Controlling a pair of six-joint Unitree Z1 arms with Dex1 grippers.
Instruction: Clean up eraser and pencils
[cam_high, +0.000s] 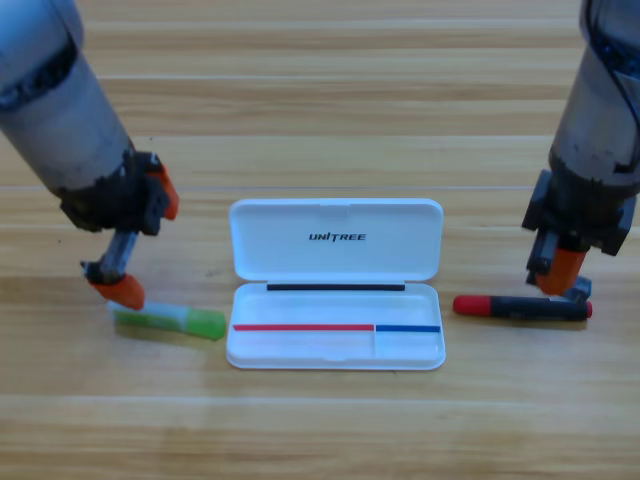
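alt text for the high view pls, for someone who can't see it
An open white case lies mid-table between two arms. The left gripper, jaws open, is over the end of the green-and-white pencil lying left of the case. The right gripper holds the small dark eraser just above the right end of the red-and-black pencil, which lies right of the case.

You can read only one piece of lettering here: "UNITREE", printed in dark capitals on the inner face of the raised lid (336, 238) of the open white case (336, 352). It runs horizontally, about mid-lid. The eraser's label is too small for you to read, and no other words, numbers or signs can be made out.
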